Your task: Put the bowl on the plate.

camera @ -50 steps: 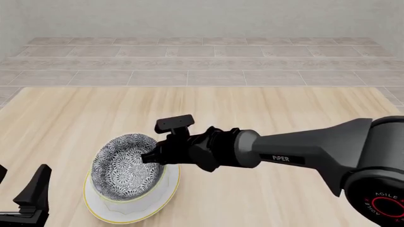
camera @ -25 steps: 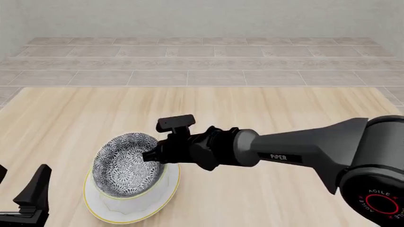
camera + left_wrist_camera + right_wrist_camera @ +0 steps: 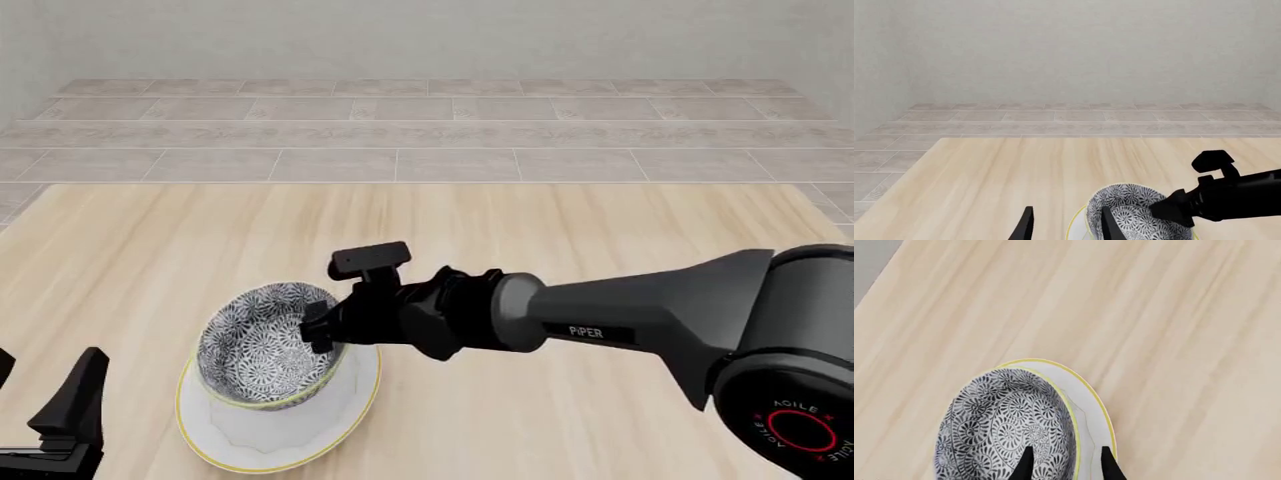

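The patterned bowl [image 3: 260, 345] sits inside the white plate [image 3: 274, 442] at the table's near left, tipped slightly towards the camera. My right gripper [image 3: 318, 328] is at the bowl's right rim. In the right wrist view its fingers straddle that rim, one over the bowl [image 3: 1001, 430] and one over the plate [image 3: 1091, 405], standing apart and open [image 3: 1066, 465]. My left gripper [image 3: 40, 395] waits open at the near left corner, left of the plate; its own view shows the bowl [image 3: 1134, 200] just beyond its fingertips [image 3: 1066, 227].
The wooden table [image 3: 601, 230] stretches away to the right and far side. The right arm [image 3: 641, 325] crosses from the near right to the bowl. A tiled floor [image 3: 427, 130] and a wall lie beyond the table's far edge.
The bowl has settled from a steep tilt to nearly level on the plate. The right gripper has stayed almost in place at its rim. The left gripper has not moved.
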You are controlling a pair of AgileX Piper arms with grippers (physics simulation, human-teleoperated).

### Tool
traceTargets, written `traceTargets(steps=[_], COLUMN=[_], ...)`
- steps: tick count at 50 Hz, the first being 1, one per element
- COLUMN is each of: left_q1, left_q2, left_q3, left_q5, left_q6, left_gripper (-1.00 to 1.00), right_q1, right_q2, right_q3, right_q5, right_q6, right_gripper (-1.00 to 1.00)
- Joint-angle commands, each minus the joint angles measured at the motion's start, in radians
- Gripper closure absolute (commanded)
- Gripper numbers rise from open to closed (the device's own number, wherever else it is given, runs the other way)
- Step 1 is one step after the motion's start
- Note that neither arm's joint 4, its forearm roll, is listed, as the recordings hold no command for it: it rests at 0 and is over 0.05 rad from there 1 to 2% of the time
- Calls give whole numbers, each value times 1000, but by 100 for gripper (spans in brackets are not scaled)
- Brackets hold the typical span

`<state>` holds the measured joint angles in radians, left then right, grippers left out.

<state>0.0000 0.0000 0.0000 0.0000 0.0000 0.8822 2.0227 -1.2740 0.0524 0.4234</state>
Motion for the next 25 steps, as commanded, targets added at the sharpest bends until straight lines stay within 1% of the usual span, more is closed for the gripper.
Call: traceTargets(steps=[1, 25], left_q1=[0, 0], left_q2=[0, 0], left_q3=[0, 0], left_q5=[0, 0], left_q6=[0, 0], left_gripper=[-100, -100], right_q1=[3, 0], right_q2=[0, -14], right_q3=[1, 10], right_q5=[-2, -7], right_q6=[2, -1], right_gripper=[-100, -100])
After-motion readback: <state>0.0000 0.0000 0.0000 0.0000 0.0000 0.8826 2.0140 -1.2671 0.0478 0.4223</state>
